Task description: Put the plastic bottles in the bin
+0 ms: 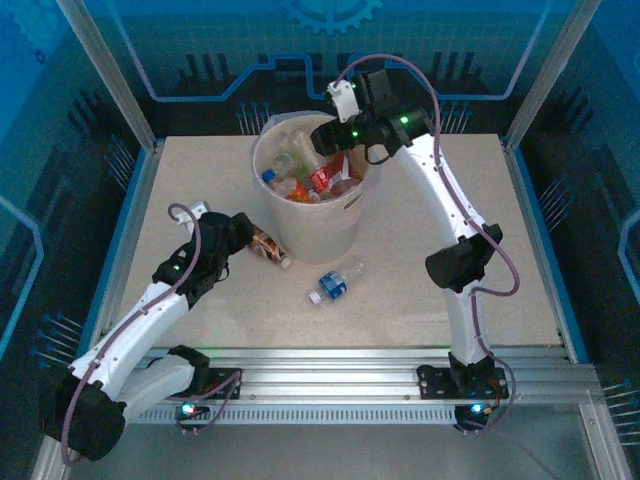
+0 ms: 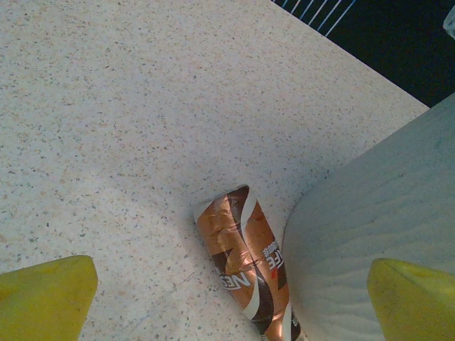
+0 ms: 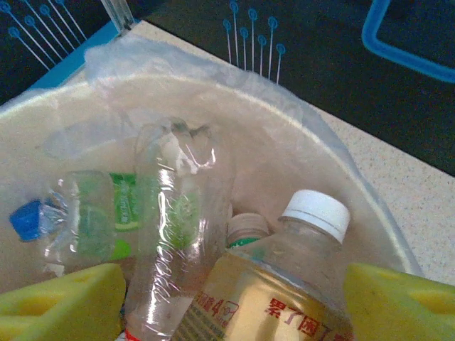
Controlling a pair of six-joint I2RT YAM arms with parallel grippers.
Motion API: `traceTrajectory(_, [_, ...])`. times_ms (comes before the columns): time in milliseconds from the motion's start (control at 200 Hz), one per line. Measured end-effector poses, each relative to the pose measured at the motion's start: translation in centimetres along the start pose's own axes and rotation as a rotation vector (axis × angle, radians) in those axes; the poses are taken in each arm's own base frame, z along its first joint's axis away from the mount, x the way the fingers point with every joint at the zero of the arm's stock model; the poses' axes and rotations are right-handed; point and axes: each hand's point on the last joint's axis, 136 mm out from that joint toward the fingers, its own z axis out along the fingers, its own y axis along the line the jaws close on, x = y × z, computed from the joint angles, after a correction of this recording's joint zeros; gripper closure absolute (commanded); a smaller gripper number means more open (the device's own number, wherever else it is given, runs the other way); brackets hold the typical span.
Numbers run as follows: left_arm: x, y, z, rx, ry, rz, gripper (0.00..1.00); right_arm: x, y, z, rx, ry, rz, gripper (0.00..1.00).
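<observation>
The bin stands mid-table and holds several plastic bottles. My right gripper hangs over its far rim, jaws wide apart. Between its yellow fingers lie a yellowish bottle with a white cap and a crushed clear bottle, inside the bin. A brown-labelled bottle lies on the table against the bin's left side. My open left gripper hovers over that brown bottle, with the bin wall to the right. A blue-labelled bottle lies in front of the bin.
A green-labelled bottle with a blue cap lies deeper in the bin. The bag liner drapes over the rim. Blue frame rails border the table on both sides.
</observation>
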Motion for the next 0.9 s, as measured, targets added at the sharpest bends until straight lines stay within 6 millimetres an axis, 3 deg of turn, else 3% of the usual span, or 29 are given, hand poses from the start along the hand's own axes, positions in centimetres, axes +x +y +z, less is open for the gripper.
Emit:
traceTrajectory(165, [0.0,0.0,0.0,0.000,0.001,0.000,0.01,-1.3,0.2,-1.3,0.008,-0.043,-0.007,0.00])
traceTrajectory(335, [0.2,0.3,-0.1,-0.012,0.012,-0.013,0.01,-1.5,0.2,-2.8,0.023,-0.049,0.002,0.00])
traceTrajectory(500, [1.1,0.7,0.3,-0.044,0.050,-0.050,0.01,-1.1,0.2,-6.3,0.047,-0.061,0.036,0.00])
traceTrajectory(710, [3.3,1.2,1.6,-0.089,0.135,-0.076,0.01,1.2,-0.8,-11.2,0.130,-0.067,0.113,0.00])
traceTrajectory(900, [5.4,0.9,3.5,-0.105,0.211,-0.075,0.01,5.8,-3.3,-13.5,0.243,-0.029,0.211,0.00])
